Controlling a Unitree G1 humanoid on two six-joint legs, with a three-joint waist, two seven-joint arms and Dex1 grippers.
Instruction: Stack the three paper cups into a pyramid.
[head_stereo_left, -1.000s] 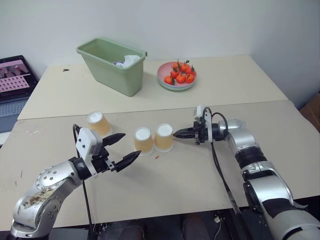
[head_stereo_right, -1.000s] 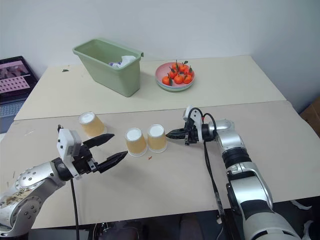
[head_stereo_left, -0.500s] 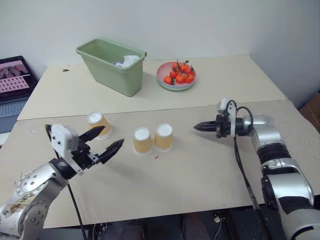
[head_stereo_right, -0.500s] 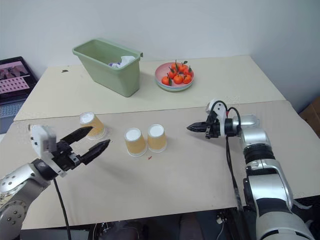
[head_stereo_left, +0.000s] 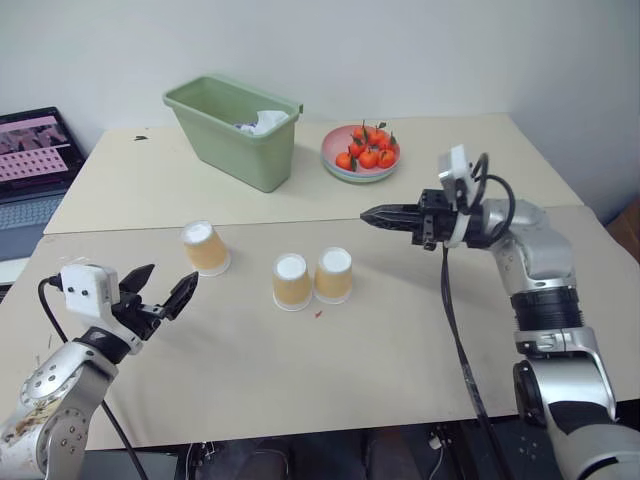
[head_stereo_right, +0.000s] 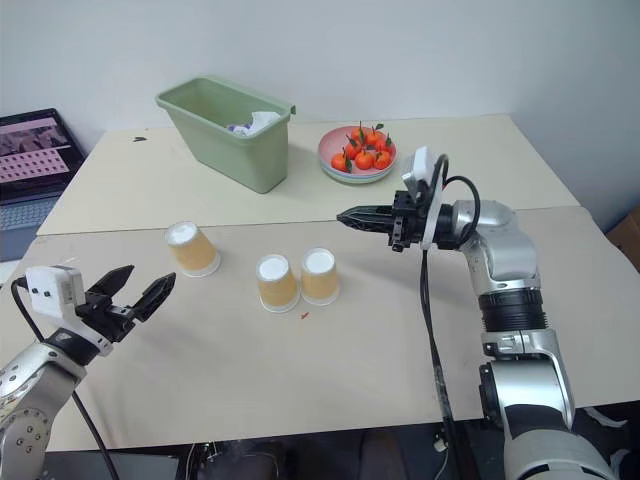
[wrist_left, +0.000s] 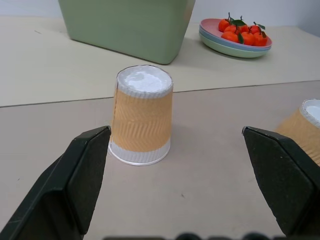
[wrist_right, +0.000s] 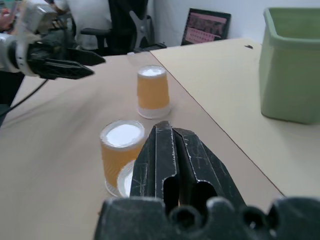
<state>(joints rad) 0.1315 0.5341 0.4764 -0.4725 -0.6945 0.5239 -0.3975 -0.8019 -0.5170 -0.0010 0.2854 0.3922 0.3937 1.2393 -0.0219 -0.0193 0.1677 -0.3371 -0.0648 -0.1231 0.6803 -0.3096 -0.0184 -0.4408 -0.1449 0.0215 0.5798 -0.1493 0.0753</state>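
Cups stand upside down on the counter (head_stereo_left: 400, 340), two (head_stereo_left: 291, 281) (head_stereo_left: 333, 274) touching, the third (head_stereo_left: 205, 247) at nine o'clock, where the wide-open, empty left gripper (head_stereo_left: 160, 294) should close squarely mid-wall; the right gripper (head_stereo_left: 372, 215), fingers shut and empty, hovers above.

Yellow-orange paper cups (head_stereo_left: 291, 281), green bin (head_stereo_left: 233, 130), pink plate (head_stereo_left: 360, 168).

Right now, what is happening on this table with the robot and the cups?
The robot is building a pyramid from three paper cups, and none is stacked yet. Two cups stand upside down side by side, the middle cup and the right cup. The third cup stands apart on the left. The left tool is open, aimed toward that cup and holding nothing. The right tool is shut and empty, hanging above the table beyond the pair.
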